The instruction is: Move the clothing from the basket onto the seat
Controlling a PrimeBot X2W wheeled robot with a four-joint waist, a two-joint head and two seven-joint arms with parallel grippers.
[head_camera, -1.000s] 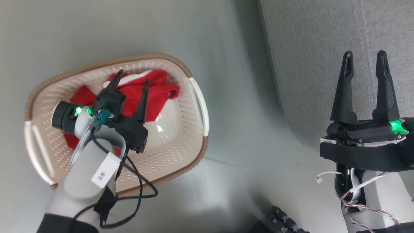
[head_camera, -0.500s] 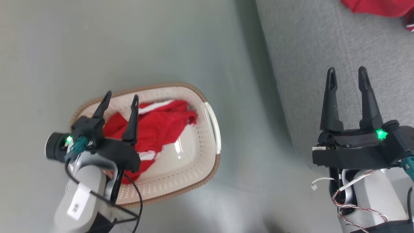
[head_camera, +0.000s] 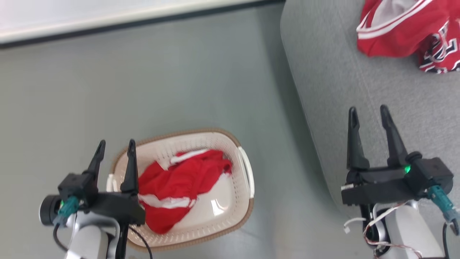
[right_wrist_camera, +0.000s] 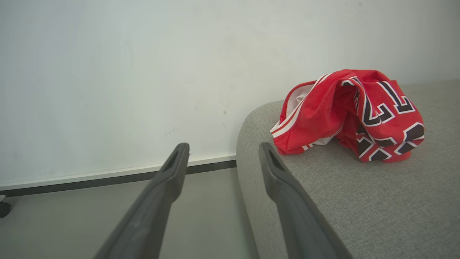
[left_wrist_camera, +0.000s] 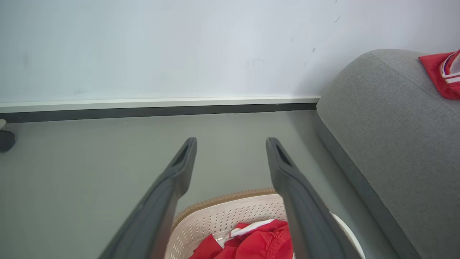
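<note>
A red garment with white stripes lies crumpled in the cream basket on the floor. Above the basket's left rim my left gripper stands open and empty. Another red garment with navy-and-white lettering rests on the grey seat. My right gripper hangs open and empty over the seat's near left part.
Grey floor lies between the basket and the seat. A white wall with a dark skirting strip runs along the far side. A small dark wheel sits at the far left.
The head camera has tilted up, bringing the wall and the lettered garment on the seat into view. My left gripper has lifted out of the basket, empty, and moved toward its left rim.
</note>
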